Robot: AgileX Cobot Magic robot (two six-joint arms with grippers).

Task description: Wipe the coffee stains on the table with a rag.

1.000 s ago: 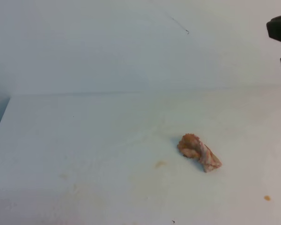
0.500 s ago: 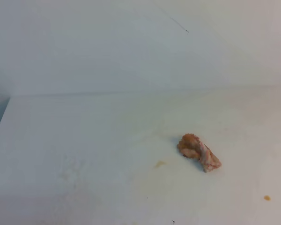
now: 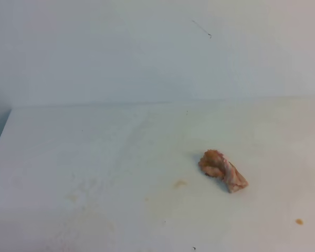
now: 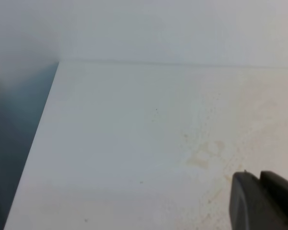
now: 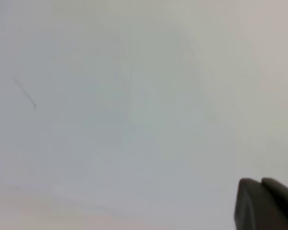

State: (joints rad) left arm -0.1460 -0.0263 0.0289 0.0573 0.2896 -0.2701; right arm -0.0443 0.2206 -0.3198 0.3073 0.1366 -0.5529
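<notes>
Wide matte white table [image 3: 84, 157], faint tan smears front-left; wadded pink-striped, orange-stained rag [image 3: 223, 170] lies loose centre-right, small coffee stains [image 3: 179, 184] just left, dot [image 3: 300, 221] far right. Left gripper [image 4: 264, 201], right gripper [image 5: 266, 203]: fingers together, empty. Risk: soaked rag re-smears; dot missed.

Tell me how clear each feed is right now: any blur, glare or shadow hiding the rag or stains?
Exterior high: even, soft light, no glare; the rag is sharp with a faint shadow, and the coffee stains are pale but visible. Left wrist: soft focus, the tool a dark blur at the corner. Right wrist: mostly featureless white wall, tool blurred; no rag visible.
</notes>
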